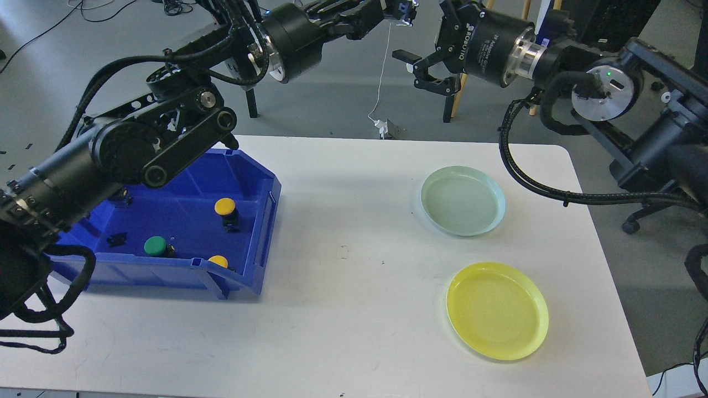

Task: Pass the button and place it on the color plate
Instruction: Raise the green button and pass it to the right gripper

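**Buttons in the bin, plates bare, both claws high**

Starting at the near right of the white tabletop (343, 331), a yellow plate (497, 310) lies flat close to the right edge. Just beyond it, apart from it, sits a pale green plate (463, 200), also near the right edge.

On the left side stands a blue bin (264, 221), flat on the table, its open mouth facing up. Three buttons show inside. One yellow button (219, 261) rests against the bin's near lip. A green button (155, 245) lies just left of it, on the bin floor. A second yellow button (225, 208) stands farther back, upright on its dark base. Small dark bits lie on the bin floor to the left; what they are cannot be told.

Over the bin's far left corner the left arm crosses, rising toward the far edge. Its left claw (399, 12) is up beyond the tabletop, at the top of the view, clamped on a small blue-and-white object (407, 11), too small to name.

Facing it, the right claw (423, 66) hangs beyond the far edge, fingers spread apart, holding nothing.
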You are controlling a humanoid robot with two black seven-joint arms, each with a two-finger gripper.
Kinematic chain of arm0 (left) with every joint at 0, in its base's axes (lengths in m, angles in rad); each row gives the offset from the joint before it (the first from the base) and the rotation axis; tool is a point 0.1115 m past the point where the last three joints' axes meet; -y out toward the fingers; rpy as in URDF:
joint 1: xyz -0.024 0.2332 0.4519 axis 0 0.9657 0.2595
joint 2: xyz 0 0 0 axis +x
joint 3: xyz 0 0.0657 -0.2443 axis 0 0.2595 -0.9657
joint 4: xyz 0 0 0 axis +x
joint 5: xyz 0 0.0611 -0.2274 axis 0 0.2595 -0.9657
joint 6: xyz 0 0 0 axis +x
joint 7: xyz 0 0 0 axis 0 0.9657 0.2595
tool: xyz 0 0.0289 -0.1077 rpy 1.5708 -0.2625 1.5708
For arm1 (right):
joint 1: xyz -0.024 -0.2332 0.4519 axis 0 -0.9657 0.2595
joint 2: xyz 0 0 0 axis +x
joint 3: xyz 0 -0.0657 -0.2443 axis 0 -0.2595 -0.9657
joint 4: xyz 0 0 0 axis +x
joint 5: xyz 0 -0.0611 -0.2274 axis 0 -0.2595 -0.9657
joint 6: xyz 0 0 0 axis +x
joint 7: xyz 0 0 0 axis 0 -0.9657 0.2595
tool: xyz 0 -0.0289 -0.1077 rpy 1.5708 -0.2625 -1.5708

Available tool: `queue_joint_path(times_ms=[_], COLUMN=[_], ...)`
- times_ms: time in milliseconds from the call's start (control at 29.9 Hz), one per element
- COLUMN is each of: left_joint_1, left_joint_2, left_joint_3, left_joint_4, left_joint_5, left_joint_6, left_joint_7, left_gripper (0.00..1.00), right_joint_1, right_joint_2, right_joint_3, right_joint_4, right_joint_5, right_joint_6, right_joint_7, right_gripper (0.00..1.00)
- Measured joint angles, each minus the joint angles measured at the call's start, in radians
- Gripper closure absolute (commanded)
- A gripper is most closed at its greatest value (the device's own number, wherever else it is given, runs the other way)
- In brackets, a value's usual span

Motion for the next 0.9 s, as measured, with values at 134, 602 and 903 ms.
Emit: queue_joint_path(times_ms=[134,602,903], left_joint_1=[-0.003,-0.005,-0.001], left_joint_2=[-0.009,-0.019,-0.021], left_joint_3=[0.000,-0.002,-0.002], left_joint_4=[0.000,-0.012,-0.014], left_joint_5=[-0.001,-0.003,-0.005], left_joint_6=[0.006,0.009,0.008], left_joint_7=[0.000,0.000,0.006], left_gripper=[0.76,0.76,0.76], right_joint_1=[0.000,-0.001,0.011], right_joint_2=[0.001,0.002,0.003], right_joint_3=[-0.001,0.000,0.004], right_joint_4=[-0.001,-0.005,-0.008], right_joint_5=[-0.009,-0.017,-0.017], right_joint_6=[-0.004,-0.021,-0.016], right_joint_7=[0.011,0.041,0.028], right_gripper=[0.13,0.43,0.64])
